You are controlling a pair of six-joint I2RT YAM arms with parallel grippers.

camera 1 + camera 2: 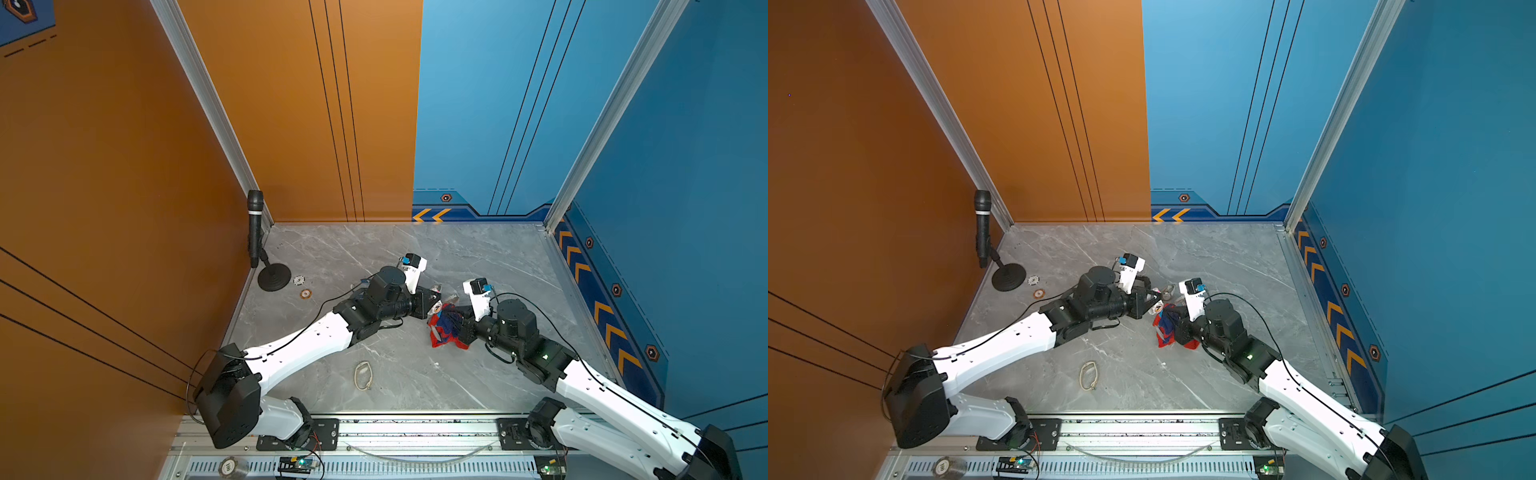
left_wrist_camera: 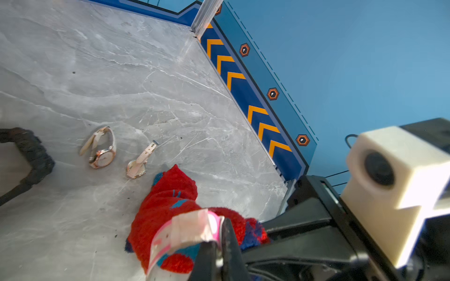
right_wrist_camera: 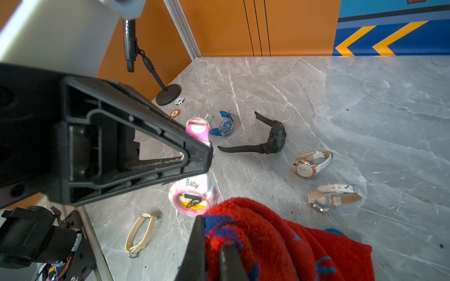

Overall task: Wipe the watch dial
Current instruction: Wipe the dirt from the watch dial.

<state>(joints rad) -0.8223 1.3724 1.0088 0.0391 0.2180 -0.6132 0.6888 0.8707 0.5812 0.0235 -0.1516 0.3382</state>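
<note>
A pink watch [image 3: 192, 199] with a yellow-and-white dial hangs well above the table. My left gripper [image 2: 219, 238] is shut on its pink strap [image 2: 190, 228]. In both top views the left gripper [image 1: 432, 305] [image 1: 1152, 303] sits mid-table with the watch [image 1: 437, 308] at its tip. My right gripper [image 3: 214, 236] is shut on a bunched red and blue fluffy cloth [image 3: 267, 238]. The cloth's edge lies against the lower rim of the dial. From above, the cloth [image 1: 446, 330] [image 1: 1165, 330] sits between the two grippers, with the right gripper [image 1: 463, 328] to its right.
More watches lie on the grey marble table: a black one [image 3: 275, 138], a blue one [image 3: 225, 126] and two with white straps [image 3: 305, 167] [image 3: 323, 202]. A beige strap [image 1: 363, 375] lies near the front. A microphone stand [image 1: 274, 277] and two chips [image 1: 306, 294] stand at the left wall.
</note>
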